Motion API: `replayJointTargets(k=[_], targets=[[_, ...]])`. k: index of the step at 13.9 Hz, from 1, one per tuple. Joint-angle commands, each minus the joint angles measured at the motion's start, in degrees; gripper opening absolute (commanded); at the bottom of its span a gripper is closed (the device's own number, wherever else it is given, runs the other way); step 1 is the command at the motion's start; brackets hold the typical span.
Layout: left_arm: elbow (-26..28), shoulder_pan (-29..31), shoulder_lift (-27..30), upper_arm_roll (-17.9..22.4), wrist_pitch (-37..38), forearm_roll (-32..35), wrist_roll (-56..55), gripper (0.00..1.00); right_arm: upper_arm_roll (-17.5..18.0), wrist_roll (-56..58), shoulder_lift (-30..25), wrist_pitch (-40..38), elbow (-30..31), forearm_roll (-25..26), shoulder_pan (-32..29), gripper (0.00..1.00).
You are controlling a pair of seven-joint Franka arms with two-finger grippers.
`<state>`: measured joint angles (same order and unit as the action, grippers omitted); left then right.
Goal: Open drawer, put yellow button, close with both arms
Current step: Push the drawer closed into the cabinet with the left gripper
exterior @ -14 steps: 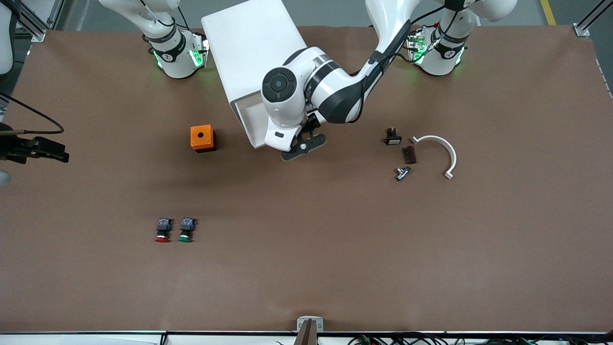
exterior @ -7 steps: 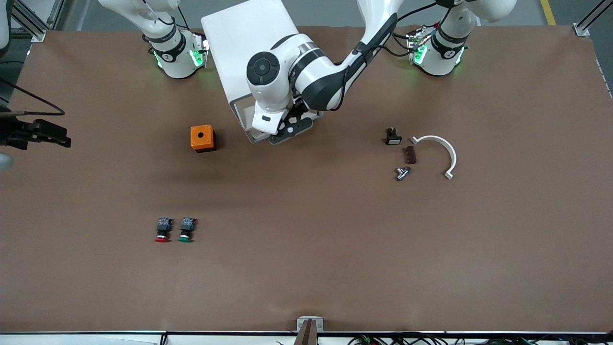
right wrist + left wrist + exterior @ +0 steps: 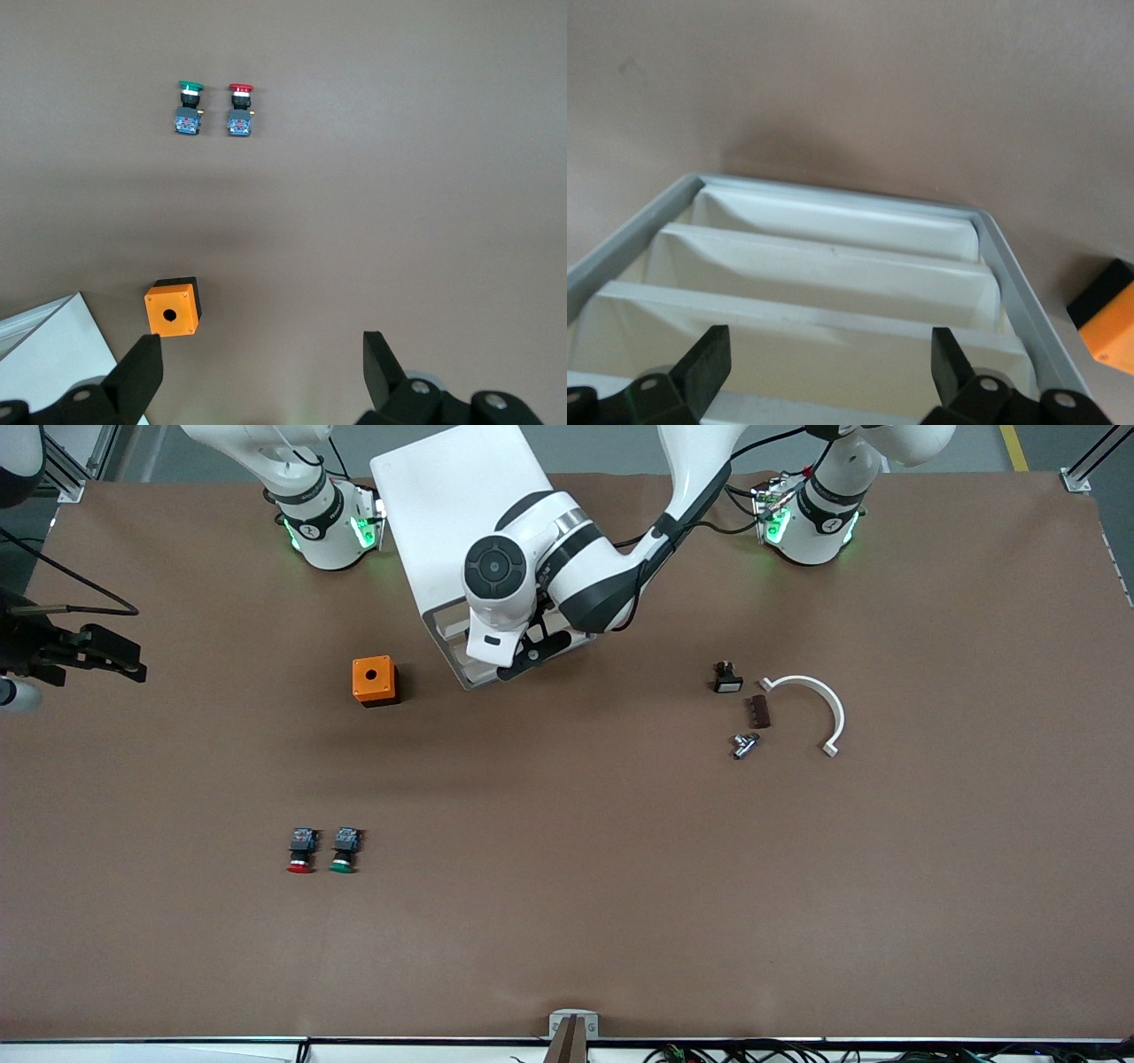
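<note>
- Cabinet (image 3: pixel 461 509) stands on the worktop (image 3: pixel 620 868) between the two arm bases, its front facing the front camera
- Left gripper (image 3: pixel 530 654) is at the cabinet front, fingers spread wide with nothing between them; the left wrist view shows both fingers (image 3: pixel 704 367) just in front of the stacked drawer fronts (image 3: pixel 833 274)
- Drawers look pushed in or nearly so; I cannot tell which one holds anything
- Right gripper (image 3: pixel 93 657) hangs over the worktop edge at the right arm's end, waiting, fingers apart and empty in its wrist view
- Yellow button: the orange box on the worktop beside the cabinet. A red button (image 3: pixel 301 852) and a green button (image 3: pixel 344 851) lie side by side, nearer the camera than the orange box (image 3: pixel 373 681)
- Handling judgement, drawer: thin rigid plastic, light, likely slides easily; the smooth front gives little grip, so press flat on the face with both grippers, spaced apart, to avoid skewing it
- Cabinet is light enough that a push may shove it along the worktop
- Small parts (image 3: pixel 744 713) and a white curved piece (image 3: pixel 819 700) lie toward the left arm's end, untouched
</note>
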<state>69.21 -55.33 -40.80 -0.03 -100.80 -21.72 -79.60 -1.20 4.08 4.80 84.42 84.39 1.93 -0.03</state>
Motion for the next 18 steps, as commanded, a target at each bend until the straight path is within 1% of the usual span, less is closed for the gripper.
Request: replayJointTargets(k=[1, 5, 7, 11, 16, 18], targets=[[0.7, 0.1, 0.4, -0.8, -0.1, -5.3, -1.5, 0.99, -0.2, -0.7, -2.5, 0.7, 1.8, -0.5, -0.5, 1.00], [3.4, 0.0, 0.4, -0.8, -2.3, -8.4, -1.5, 0.99, -0.1, -0.7, -4.4, 1.4, 1.8, -0.7, -0.5, 1.00], [4.0, 0.0, 0.4, -0.8, -3.2, -9.2, -1.5, 0.99, -0.3, -0.6, -5.0, 1.7, 2.0, -2.5, -1.3, 1.00], [5.2, -0.2, 0.5, -0.8, -4.8, -11.5, -1.5, 0.99, -0.2, -0.6, -6.9, 2.9, 5.6, -2.5, -1.4, 1.00], [5.1, 0.4, 1.0, -0.4, -4.8, -10.9, -1.3, 0.99, -0.1, -0.6, -8.1, 3.6, 7.7, -2.5, -1.2, 1.00], [4.6, 2.0, 1.9, 0.3, -4.8, -9.8, -0.7, 0.99, 0.0, -0.6, -8.4, 3.6, 8.2, -2.5, -1.0, 1.00]])
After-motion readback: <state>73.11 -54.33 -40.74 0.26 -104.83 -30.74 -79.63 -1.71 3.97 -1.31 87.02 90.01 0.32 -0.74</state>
